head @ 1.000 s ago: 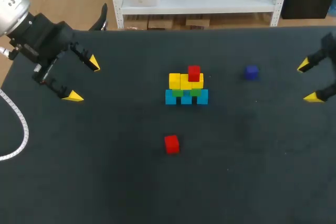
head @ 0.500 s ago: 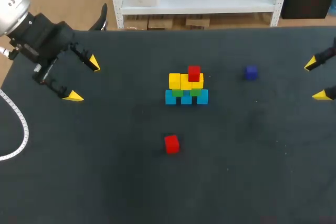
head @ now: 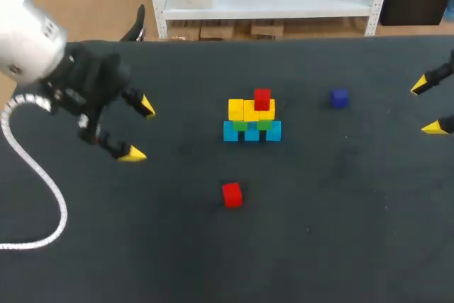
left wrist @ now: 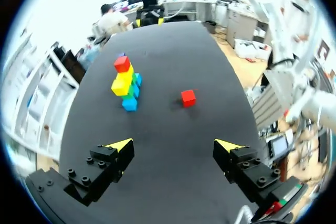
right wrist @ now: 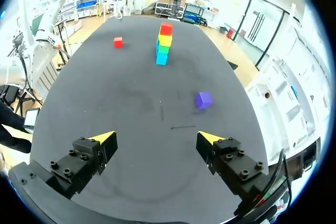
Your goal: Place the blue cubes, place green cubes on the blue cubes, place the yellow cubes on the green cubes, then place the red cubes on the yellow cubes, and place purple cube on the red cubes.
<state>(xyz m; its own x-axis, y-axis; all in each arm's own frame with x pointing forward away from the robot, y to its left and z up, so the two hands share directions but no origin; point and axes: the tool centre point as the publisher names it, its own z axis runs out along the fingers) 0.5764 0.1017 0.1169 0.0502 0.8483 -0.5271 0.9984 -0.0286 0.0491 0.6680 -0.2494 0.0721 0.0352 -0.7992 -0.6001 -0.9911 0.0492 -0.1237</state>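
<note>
A stack stands mid-table: blue cubes (head: pixel 252 132) at the bottom, green cubes (head: pixel 241 125) on them, yellow cubes (head: pixel 250 110) above, and one red cube (head: pixel 262 98) on the right side of the yellow row. A loose red cube (head: pixel 232 194) lies nearer the front, ahead of my open left gripper (left wrist: pixel 173 148) in the left wrist view (left wrist: pixel 188 97). The purple cube (head: pixel 340 98) lies right of the stack, ahead of my open right gripper (right wrist: pixel 156 139) in its view (right wrist: pixel 203 99). My left gripper (head: pixel 140 130) hangs left of the stack, my right gripper (head: pixel 430 106) at the right edge.
A white cable (head: pixel 42 189) loops from my left arm over the table's left side. The dark table (head: pixel 319 232) carries nothing else besides the cubes.
My left gripper has moved right and toward the front, closer to the stack and the loose red cube. My right gripper drew back to the right edge. The cubes stayed put.
</note>
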